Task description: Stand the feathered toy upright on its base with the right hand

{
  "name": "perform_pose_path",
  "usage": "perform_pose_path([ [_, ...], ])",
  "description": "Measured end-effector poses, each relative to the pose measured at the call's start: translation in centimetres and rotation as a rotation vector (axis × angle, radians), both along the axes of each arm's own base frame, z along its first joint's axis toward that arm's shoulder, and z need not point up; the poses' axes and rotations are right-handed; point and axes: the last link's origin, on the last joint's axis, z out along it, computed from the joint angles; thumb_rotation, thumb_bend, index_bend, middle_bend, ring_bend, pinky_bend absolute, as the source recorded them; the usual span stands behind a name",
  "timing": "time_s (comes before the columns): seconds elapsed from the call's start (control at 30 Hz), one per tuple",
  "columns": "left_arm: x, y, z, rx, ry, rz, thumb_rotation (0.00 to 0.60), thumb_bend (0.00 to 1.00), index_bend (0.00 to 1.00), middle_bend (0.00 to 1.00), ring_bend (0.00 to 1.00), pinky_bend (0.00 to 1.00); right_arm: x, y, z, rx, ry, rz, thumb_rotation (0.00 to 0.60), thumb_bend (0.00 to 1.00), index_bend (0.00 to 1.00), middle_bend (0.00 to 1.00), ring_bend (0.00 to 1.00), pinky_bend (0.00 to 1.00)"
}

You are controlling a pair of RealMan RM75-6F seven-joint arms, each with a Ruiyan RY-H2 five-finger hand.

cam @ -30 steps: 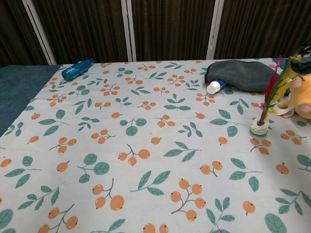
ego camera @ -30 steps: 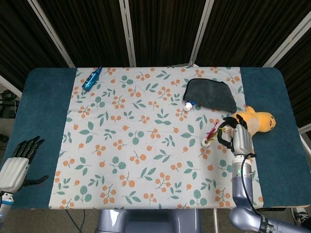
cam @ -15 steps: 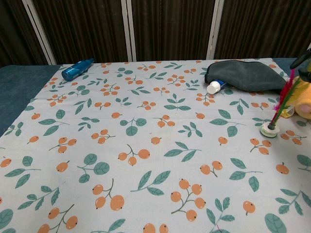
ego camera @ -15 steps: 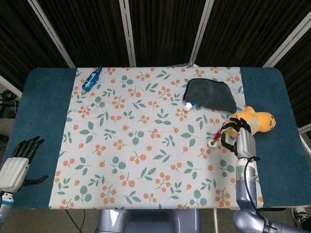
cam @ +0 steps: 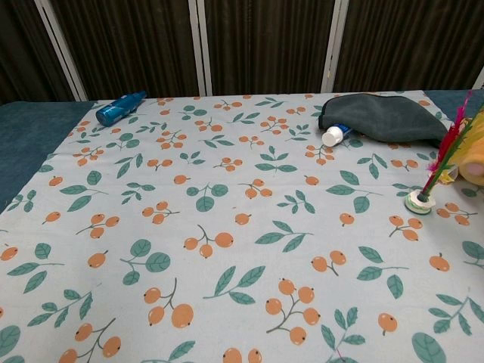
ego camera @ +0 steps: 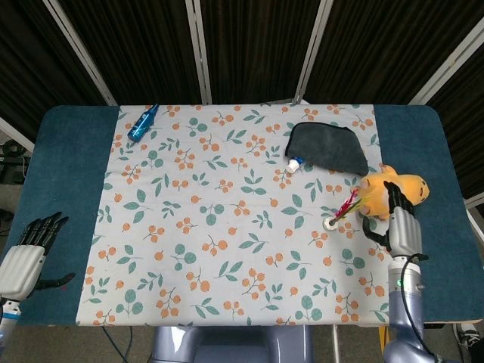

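The feathered toy (ego camera: pixel 342 214) stands on its small white round base on the floral cloth, its pink and yellow feathers leaning up toward the right. The chest view shows it at the right edge (cam: pixel 431 181), base flat on the cloth. My right hand (ego camera: pixel 399 219) hovers just right of the toy, apart from it, with its fingers spread and nothing in them. It does not show in the chest view. At the lower left corner my left hand (ego camera: pixel 29 251) hangs off the table edge, fingers apart and holding nothing.
A yellow plush toy (ego camera: pixel 402 186) lies right behind the right hand. A dark grey cloth (ego camera: pixel 327 147) covers part of a small white tube (ego camera: pixel 294 163) at the back right. A blue bottle (ego camera: pixel 142 123) lies at the back left.
My right hand carried the toy a little to the right, let it go and drew away to the right. The toy stays standing on its base. The left hand has not moved.
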Motion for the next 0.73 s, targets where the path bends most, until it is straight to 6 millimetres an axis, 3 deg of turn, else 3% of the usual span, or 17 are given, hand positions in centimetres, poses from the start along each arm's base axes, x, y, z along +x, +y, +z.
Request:
perform_pose_path([
  [0.2, 0.0, 0.0, 0.1, 0.009, 0.013, -0.007, 0.595, 0.10, 0.00, 0.00, 0.00, 0.00, -2.3, 2.7, 2.8, -0.006, 0.058, 0.010, 0.600, 0.14, 0.02, 0.00, 0.00, 0.00],
  [0.37, 0.0, 0.2, 0.3, 0.036, 0.061, -0.035, 0.595, 0.09, 0.00, 0.00, 0.00, 0.00, -3.2, 4.8, 4.3, 0.024, 0.131, 0.083, 0.600, 0.12, 0.00, 0.00, 0.00, 0.00],
  [0.73, -0.3, 0.3, 0.4, 0.090, 0.132, -0.064, 0.598, 0.10, 0.00, 0.00, 0.00, 0.00, -5.7, 9.4, 5.7, 0.054, 0.562, 0.384, 0.600, 0.12, 0.00, 0.00, 0.00, 0.00],
])
